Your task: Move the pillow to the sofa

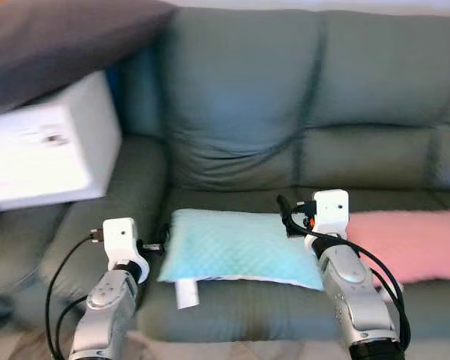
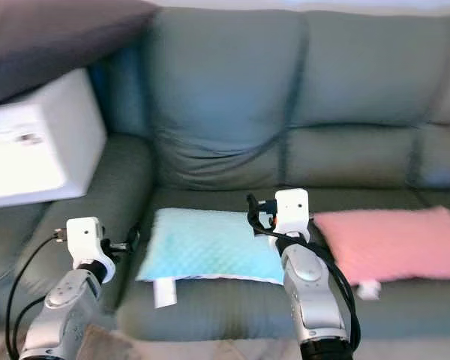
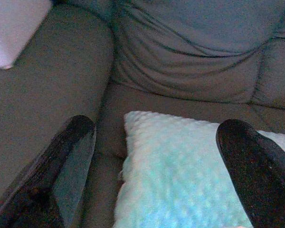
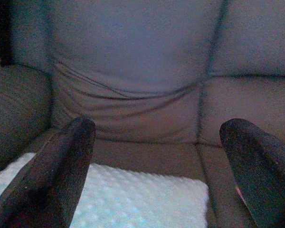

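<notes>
Both end effectors, left (image 1: 159, 246) and right (image 1: 286, 216), fingers spread wide and holding nothing, flank the light blue pillow (image 1: 240, 247), which lies flat on the sofa (image 1: 240, 112) seat, long axis running between them, each about equally near.

Silver arms, white wrists, black cables

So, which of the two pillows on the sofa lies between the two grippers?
The light blue pillow, on the seat between the left gripper and right gripper. The pink pillow lies further right, beyond the right arm.
</notes>
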`<state>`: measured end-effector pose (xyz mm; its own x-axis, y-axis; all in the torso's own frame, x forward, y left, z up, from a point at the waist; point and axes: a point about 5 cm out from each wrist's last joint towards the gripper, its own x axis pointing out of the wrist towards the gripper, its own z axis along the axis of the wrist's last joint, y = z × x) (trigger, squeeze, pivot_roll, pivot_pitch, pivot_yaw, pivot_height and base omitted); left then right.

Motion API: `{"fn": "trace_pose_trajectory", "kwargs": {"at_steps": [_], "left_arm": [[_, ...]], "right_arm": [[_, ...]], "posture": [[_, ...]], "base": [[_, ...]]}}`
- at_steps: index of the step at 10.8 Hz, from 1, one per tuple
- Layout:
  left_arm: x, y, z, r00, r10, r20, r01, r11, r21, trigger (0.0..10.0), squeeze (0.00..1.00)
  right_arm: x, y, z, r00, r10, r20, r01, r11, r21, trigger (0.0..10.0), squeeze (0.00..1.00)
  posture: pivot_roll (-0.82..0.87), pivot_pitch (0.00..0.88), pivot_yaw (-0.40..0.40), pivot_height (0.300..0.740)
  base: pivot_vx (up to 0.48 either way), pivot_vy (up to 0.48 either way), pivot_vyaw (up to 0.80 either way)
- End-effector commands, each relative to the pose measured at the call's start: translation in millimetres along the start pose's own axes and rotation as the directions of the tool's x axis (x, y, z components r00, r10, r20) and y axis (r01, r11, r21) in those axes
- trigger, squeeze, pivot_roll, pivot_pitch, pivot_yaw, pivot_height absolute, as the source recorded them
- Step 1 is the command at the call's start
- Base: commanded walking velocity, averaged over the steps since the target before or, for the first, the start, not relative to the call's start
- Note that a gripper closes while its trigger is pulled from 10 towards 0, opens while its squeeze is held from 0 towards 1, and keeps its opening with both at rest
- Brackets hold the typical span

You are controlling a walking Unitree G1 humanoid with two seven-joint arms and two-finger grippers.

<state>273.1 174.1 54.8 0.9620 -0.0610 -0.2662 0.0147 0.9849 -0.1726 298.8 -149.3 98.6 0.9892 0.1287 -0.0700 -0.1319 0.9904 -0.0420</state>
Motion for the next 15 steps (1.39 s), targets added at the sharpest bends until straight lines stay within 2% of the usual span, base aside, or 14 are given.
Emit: {"fn": "trace_pose_trajectory", "kwargs": {"at_steps": [1,7,12,15], "left_arm": [[-0.3,2.0,4.4,1.000,0.013,0.007,-0.013,1.000,0.019,10.0,0.00],[-4.2,1.7,0.4,1.000,0.023,-0.014,-0.023,1.000,-0.008,10.0,0.00],[0.0,1.4,1.6,1.000,0.008,-0.026,-0.008,1.000,0.000,10.0,0.00],[1.1,-1.6,1.7,1.000,0.001,-0.028,-0.001,1.000,-0.001,10.0,0.00]], "right_arm": [[-1.4,0.7,4.4,1.000,-0.001,0.014,0.001,1.000,0.003,10.0,0.00],[-0.2,4.2,7.7,1.000,0.018,0.020,-0.018,1.000,0.006,10.0,0.00],[1.4,3.8,8.5,1.000,0.008,0.023,-0.008,1.000,0.012,10.0,0.00],[2.0,3.2,9.4,1.000,0.006,0.026,-0.007,1.000,0.013,10.0,0.00]], "posture": [[-0.17,0.036,0.003,0.740],[-0.17,0.048,-0.006,0.740],[-0.18,0.038,0.004,0.740],[-0.18,0.034,0.004,0.740]], "base": [[0.000,0.000,0.00],[0.000,0.000,0.00],[0.000,0.000,0.00],[-0.262,0.000,0.00]]}}
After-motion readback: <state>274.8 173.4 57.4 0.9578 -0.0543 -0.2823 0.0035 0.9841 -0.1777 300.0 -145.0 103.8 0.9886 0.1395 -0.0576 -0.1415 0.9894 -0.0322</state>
